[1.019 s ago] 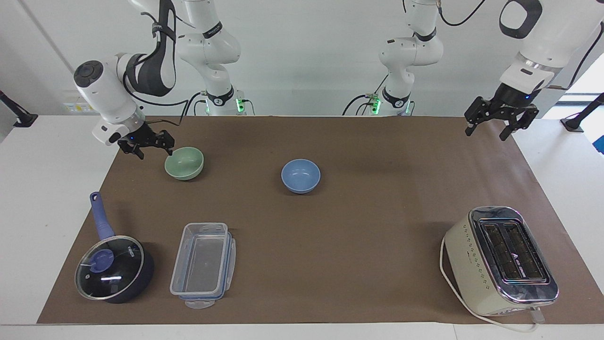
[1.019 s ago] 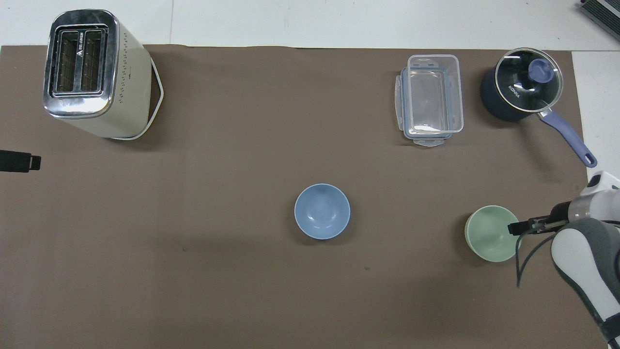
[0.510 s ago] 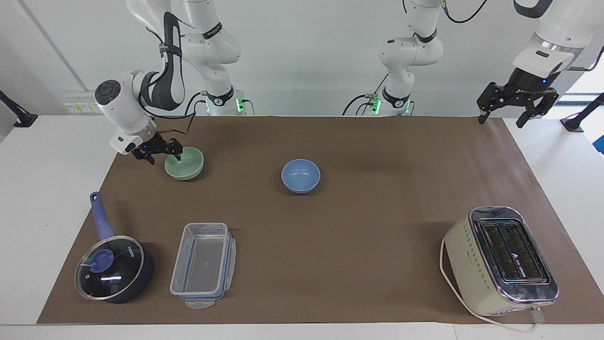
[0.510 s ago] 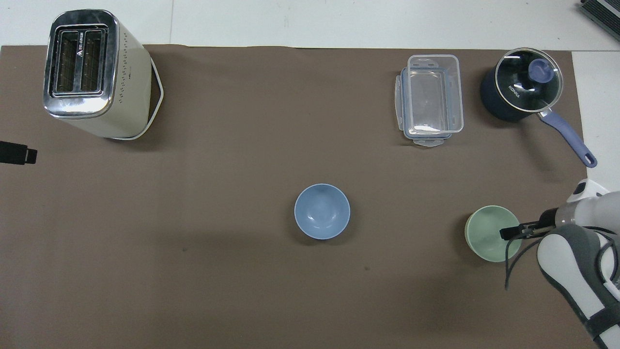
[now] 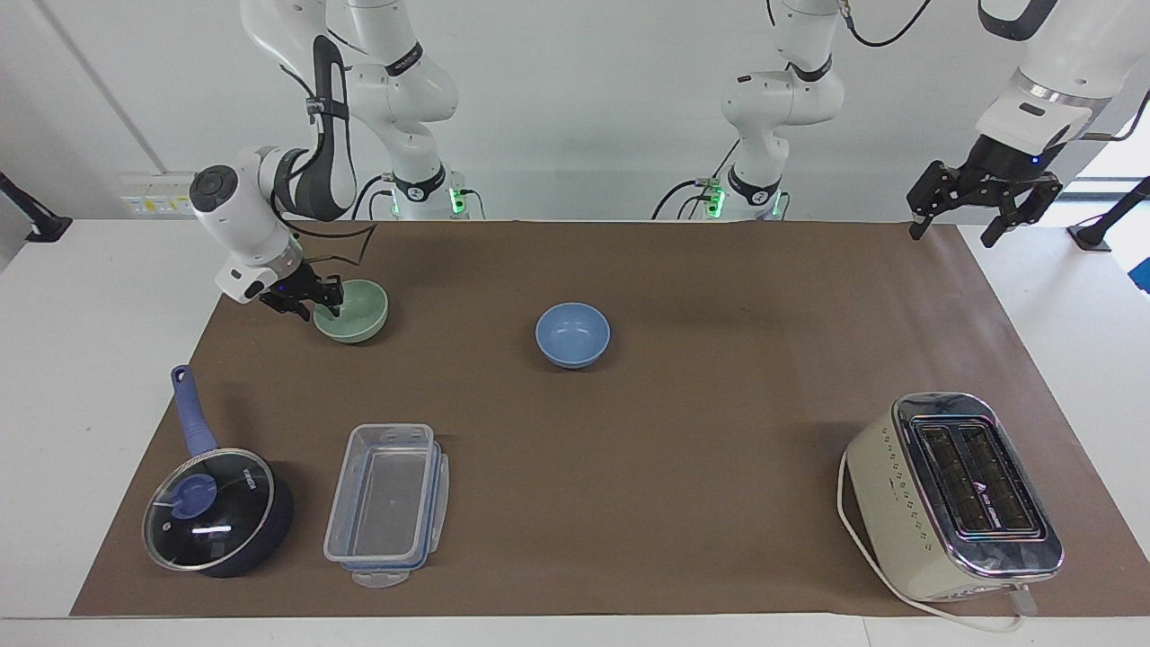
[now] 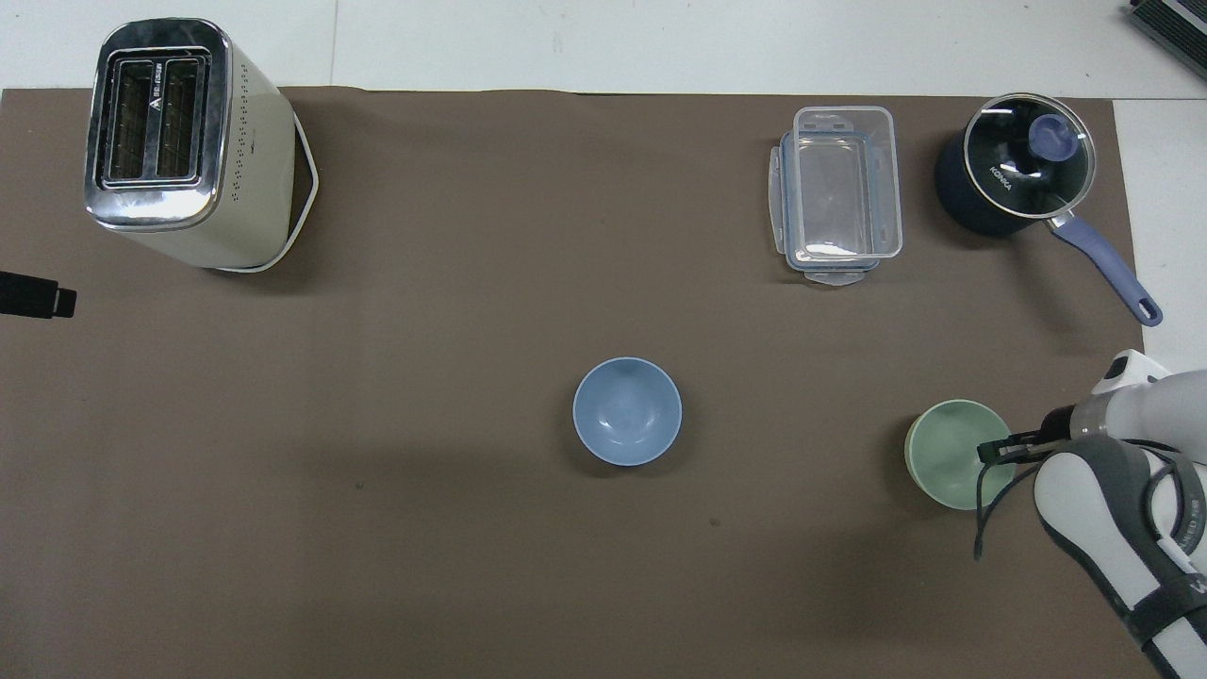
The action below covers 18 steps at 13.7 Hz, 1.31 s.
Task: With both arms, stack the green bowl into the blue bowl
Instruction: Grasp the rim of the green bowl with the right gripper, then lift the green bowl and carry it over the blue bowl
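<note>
Green bowl (image 5: pixel 352 310) rim sits between our right gripper (image 5: pixel 322 305) jaws, grip unclear; left gripper (image 5: pixel 977 190) spread, waiting; blue bowl (image 5: pixel 572 334) empty, stacking not started

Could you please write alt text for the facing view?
The right gripper straddles the green bowl's rim at the right arm's end of the brown mat, beside the blue bowl. The left gripper hangs open over the mat's corner.

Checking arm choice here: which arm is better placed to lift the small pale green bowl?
Right. The right gripper is already at the rim of the pale mint-green round bowl, its jaws astride the wall. The left gripper waits, raised over the table's other end.
</note>
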Each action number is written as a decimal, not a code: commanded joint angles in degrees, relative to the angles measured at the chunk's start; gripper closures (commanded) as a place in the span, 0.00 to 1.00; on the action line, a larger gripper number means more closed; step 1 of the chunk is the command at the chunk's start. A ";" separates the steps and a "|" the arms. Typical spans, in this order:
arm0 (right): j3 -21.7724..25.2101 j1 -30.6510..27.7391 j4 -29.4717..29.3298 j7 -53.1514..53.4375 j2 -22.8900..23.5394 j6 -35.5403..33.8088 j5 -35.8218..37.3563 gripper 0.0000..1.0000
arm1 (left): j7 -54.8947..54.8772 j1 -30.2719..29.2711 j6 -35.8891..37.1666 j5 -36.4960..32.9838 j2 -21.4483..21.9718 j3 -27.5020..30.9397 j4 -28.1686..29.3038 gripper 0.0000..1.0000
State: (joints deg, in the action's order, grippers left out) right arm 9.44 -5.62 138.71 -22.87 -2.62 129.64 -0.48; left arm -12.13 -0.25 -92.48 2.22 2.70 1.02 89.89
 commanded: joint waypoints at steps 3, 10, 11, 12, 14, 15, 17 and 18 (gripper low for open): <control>-0.30 -0.88 -2.12 -1.91 0.34 -0.44 -0.58 1.00 | 1.83 -0.37 3.52 0.33 0.63 -0.23 -0.15 0.00; -0.73 3.15 -16.43 -2.63 -3.53 -18.88 -3.13 1.00 | 3.16 0.07 3.53 -0.29 0.20 -0.32 0.38 0.00; -0.82 4.64 -18.72 -0.53 -3.53 -20.90 -3.21 1.00 | 3.16 0.07 3.62 -0.29 0.28 -0.23 0.47 0.00; -0.82 6.40 -20.66 2.71 -3.53 -22.32 -3.21 1.00 | 3.25 0.07 3.53 -0.20 0.37 -0.23 0.64 0.00; -0.82 10.09 -23.04 9.82 -3.18 -24.17 -3.30 1.00 | 3.34 0.07 3.53 -0.02 0.46 -0.32 0.64 0.00; -1.17 11.67 -23.22 12.82 -3.00 -24.26 -3.39 1.00 | 3.25 0.07 3.62 -0.02 0.55 -0.32 0.73 0.00; -1.70 17.11 -23.23 19.31 -2.39 -24.18 -6.36 1.00 | 3.34 0.07 3.53 -0.02 0.46 -0.23 0.64 0.00; -1.70 20.01 -23.57 23.96 -1.08 -23.13 -7.25 1.00 | 3.43 -0.10 3.88 -0.02 0.55 -0.23 0.64 0.00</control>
State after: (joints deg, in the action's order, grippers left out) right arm 7.96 11.03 116.50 -4.76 -5.87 106.44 -5.85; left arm -9.41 -0.25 -89.57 2.22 2.70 0.77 90.19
